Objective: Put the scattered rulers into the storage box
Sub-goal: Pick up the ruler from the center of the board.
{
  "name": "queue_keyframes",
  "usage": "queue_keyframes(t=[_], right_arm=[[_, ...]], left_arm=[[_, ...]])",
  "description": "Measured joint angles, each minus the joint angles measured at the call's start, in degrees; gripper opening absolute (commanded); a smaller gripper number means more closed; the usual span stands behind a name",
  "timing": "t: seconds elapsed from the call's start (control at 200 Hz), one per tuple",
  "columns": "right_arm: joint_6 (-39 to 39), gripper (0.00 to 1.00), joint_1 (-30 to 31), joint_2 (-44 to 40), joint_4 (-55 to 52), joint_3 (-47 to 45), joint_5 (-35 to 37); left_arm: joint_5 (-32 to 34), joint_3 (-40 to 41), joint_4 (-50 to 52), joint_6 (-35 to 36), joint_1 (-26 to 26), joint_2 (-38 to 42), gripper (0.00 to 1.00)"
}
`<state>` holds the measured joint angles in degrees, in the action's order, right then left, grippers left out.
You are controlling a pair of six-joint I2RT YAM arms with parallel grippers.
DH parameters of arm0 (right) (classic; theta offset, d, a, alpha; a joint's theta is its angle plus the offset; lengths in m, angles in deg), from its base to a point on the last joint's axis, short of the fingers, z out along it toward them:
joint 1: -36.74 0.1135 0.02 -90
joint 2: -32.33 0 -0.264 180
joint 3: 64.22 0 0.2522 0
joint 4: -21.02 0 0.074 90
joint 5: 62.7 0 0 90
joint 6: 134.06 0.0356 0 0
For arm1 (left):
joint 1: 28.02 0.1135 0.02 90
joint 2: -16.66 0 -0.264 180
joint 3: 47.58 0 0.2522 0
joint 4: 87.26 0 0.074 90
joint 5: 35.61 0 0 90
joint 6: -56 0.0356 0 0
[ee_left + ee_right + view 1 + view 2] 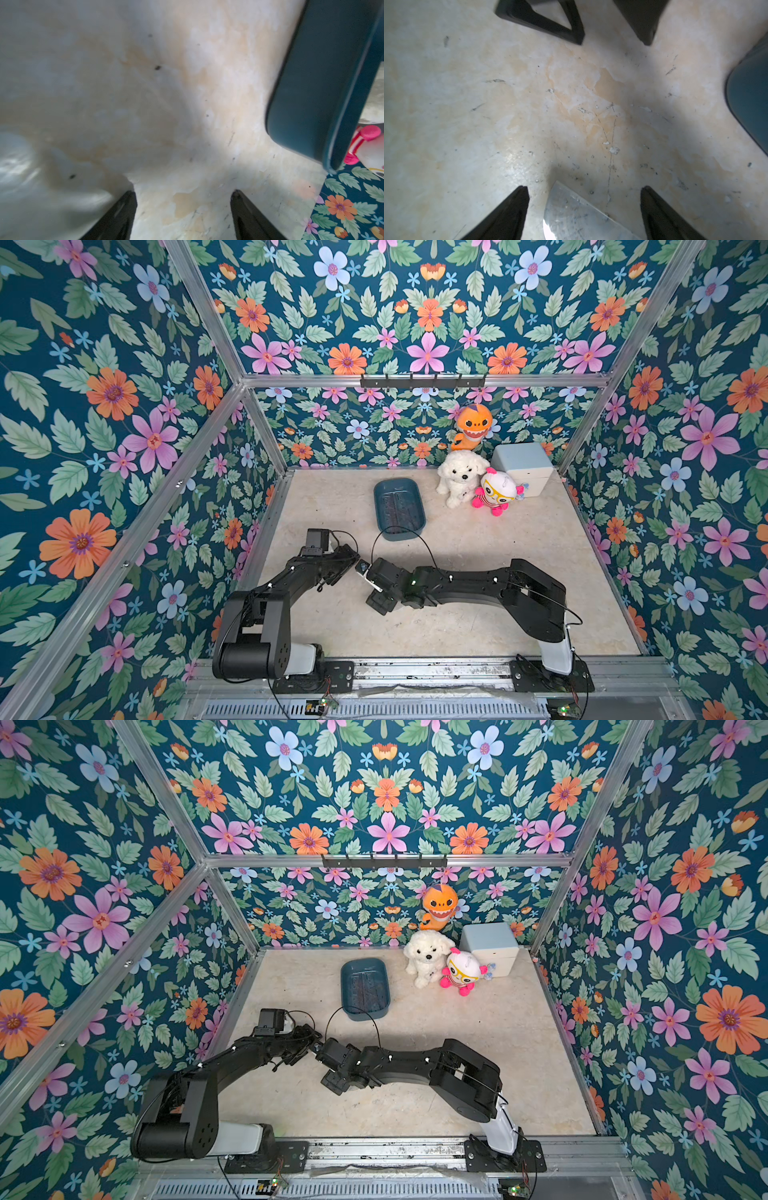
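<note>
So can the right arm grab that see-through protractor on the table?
Probably yes. The protractor lies flat between the open fingers of the right hand, with nothing over it; being so thin, it may be tricky to pinch.

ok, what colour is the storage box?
The storage box is dark teal-blue, plain with no pattern; it shows best in a top view.

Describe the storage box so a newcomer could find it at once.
On the beige table, look toward the back wall. Beside the white plush dog, nearer the table's middle, lies the storage box. It is a shallow dark teal tub with rounded corners, unlike the taller pale blue cube.
</note>
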<state>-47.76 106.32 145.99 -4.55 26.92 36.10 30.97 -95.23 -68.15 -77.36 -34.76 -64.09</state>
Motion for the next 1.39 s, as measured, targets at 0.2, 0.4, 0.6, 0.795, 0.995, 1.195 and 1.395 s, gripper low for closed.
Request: queue_keyframes(t=[0.2,0.4,0.6,0.795,0.995,1.195,1.395], right_arm=[[3.32,0.71,-0.74,-6.86,0.66,-5.84,-0.94],[12.35,0.52,-0.59,-14.56,2.82,-18.75,-4.07],[20.20,0.43,0.66,-15.50,5.95,-24.96,-5.99],[24.55,0.33,0.90,-11.78,10.69,-25.31,-6.75],[26.97,0.24,0.44,-10.71,13.27,-25.49,-4.94],[28.02,0.19,-2.91,-10.23,16.31,-26.64,-3.34],[28.17,0.18,-6.25,-10.36,17.14,-27.02,-3.52]], left_arm=[[-1.64,1.16,-3.56,-0.04,-4.94,-0.74,0.71],[-7.50,4.72,-6.80,-0.07,-10.58,-0.33,0.58],[-8.37,6.32,-0.85,-0.11,-15.04,3.08,0.43],[-10.16,6.71,1.14,-0.11,-18.51,2.73,0.35],[-11.96,6.08,1.31,-0.11,-19.74,1.05,0.30],[-13.51,4.48,0.98,-0.22,-20.85,-1.51,0.30],[-15.37,3.17,0.17,-1.42,-21.38,-3.82,0.30]])
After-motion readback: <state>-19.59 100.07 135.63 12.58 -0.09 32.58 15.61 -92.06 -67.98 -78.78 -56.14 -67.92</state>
